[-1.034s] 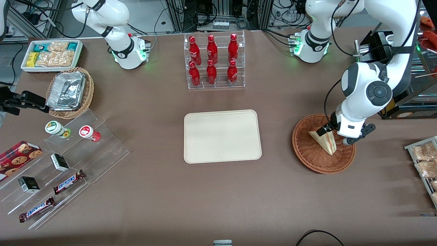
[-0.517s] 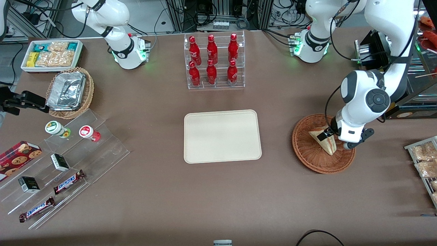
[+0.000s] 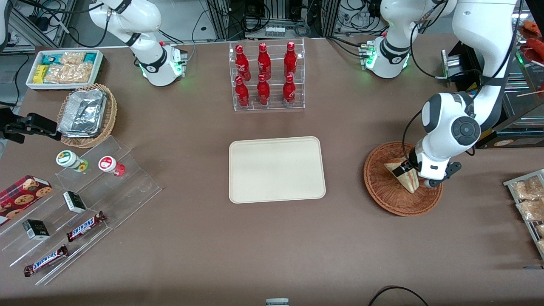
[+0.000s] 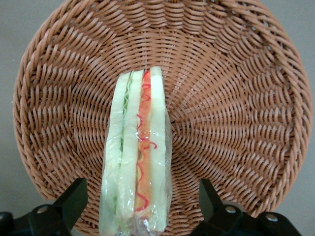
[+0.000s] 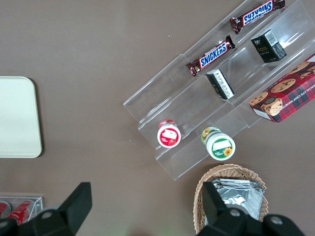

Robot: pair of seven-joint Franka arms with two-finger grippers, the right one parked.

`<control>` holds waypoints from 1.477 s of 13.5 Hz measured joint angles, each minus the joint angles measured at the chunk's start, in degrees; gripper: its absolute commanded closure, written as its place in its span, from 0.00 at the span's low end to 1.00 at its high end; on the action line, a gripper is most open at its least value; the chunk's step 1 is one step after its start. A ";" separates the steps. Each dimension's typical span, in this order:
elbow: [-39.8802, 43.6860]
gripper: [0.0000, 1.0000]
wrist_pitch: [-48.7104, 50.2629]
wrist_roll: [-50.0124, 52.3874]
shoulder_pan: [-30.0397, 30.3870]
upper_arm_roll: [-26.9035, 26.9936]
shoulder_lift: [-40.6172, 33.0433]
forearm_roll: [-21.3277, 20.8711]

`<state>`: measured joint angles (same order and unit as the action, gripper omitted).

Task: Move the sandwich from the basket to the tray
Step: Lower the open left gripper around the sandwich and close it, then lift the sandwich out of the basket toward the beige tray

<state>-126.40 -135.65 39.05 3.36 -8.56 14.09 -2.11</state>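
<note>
One sandwich (image 4: pixel 136 157) upright in basket (image 3: pixel 384 193), right of frame | gripper (image 4: pixel 140 206) spread wide, straddling it, untouched | risk: slick plastic wrap slips on closing, missing tray (image 3: pixel 276 170)

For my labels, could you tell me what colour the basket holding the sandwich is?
Reddish-brown woven wicker basket, clearest in the left wrist view.

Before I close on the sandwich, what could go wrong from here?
The left arm's gripper is low over the reddish-brown woven wicker basket, its open fingers straddling the plastic-wrapped triangular wedge sandwich.

1. The sandwich stands on edge; an uneven squeeze could tip it or crush the bread.
2. The wrap looks slick, so it may slip during the lift.
3. Descending more risks the fingers catching the wicker and dragging the basket, away from the cream rectangular tray.
</note>
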 measured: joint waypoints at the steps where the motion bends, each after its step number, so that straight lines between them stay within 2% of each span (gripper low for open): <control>1: -0.10 0.57 0.00 0.20 0.00 0.00 0.23 0.00; 3: -0.30 0.99 0.00 0.82 0.01 0.00 0.61 0.00; 9: -0.61 1.00 0.84 0.95 -0.02 0.05 0.34 -0.03; 12: 2.90 1.00 7.99 0.87 -0.78 -1.02 -1.13 -0.06; 14: 6.07 1.00 13.41 0.88 -3.29 -1.64 -2.10 -0.08; 20: 12.52 1.00 20.51 0.93 -14.57 -2.27 -1.91 -0.05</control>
<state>-113.88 -115.13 39.98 -11.21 -10.83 12.18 -2.16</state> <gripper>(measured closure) 0.850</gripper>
